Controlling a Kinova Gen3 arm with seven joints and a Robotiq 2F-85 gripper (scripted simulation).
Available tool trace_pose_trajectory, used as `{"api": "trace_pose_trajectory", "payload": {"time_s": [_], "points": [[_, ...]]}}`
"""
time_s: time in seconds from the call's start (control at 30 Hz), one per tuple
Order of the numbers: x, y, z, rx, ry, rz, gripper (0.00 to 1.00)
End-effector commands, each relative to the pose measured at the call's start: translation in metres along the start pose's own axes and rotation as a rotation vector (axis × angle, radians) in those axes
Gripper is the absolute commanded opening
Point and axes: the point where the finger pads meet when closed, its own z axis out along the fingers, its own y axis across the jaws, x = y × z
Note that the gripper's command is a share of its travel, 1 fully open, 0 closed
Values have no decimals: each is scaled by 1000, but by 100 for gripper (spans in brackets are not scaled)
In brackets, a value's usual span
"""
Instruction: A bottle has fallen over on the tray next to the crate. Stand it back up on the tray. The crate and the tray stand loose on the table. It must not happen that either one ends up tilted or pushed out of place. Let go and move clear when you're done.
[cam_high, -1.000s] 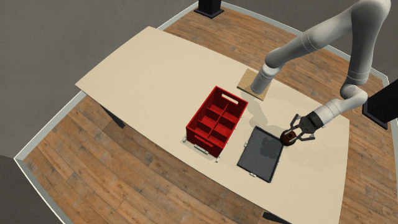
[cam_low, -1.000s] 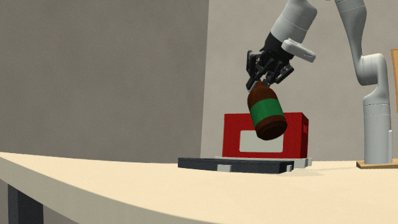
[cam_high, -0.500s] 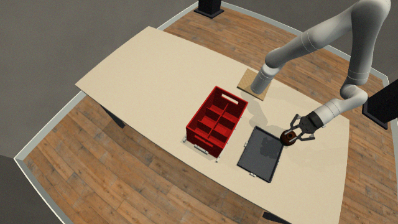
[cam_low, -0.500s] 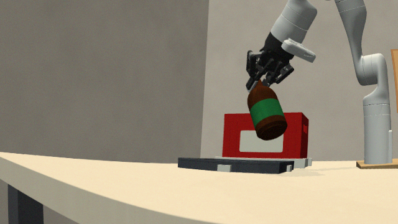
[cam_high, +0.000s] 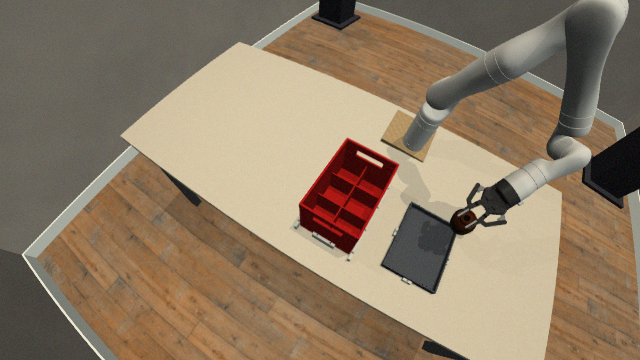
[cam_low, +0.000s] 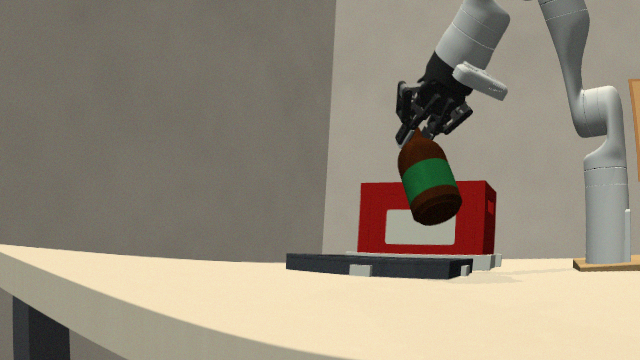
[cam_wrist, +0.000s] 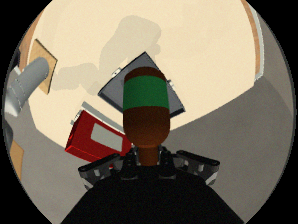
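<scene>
The two-finger gripper (cam_high: 466, 216) (cam_low: 414, 137) (cam_wrist: 148, 149), partly closed, is clamped on the neck of the brown bottle (cam_high: 463, 221) (cam_low: 430, 179) (cam_wrist: 146, 107) with the green label, which hangs tilted in the air, its base toward five o'clock in the exterior view. In the top view the bottle appears at the one o'clock corner of the dark gray tray (cam_high: 419, 247) (cam_low: 370, 265) (cam_wrist: 111, 93), which lies flat on the table (cam_high: 240, 130) (cam_low: 225, 300) (cam_wrist: 200, 45); the red divided crate (cam_high: 320, 221) (cam_wrist: 80, 142) stands upright near it, toward ten o'clock.
</scene>
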Motion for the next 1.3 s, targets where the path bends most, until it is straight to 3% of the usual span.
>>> {"api": "trace_pose_trajectory", "payload": {"time_s": [0.0,0.4,0.9,1.27], "points": [[0,0,0,-1,-2,1,0],[0,0,0,3,-35,0,0],[0,0,0,3,-137,0,0],[0,0,-1,-1,-171,1,0]]}}
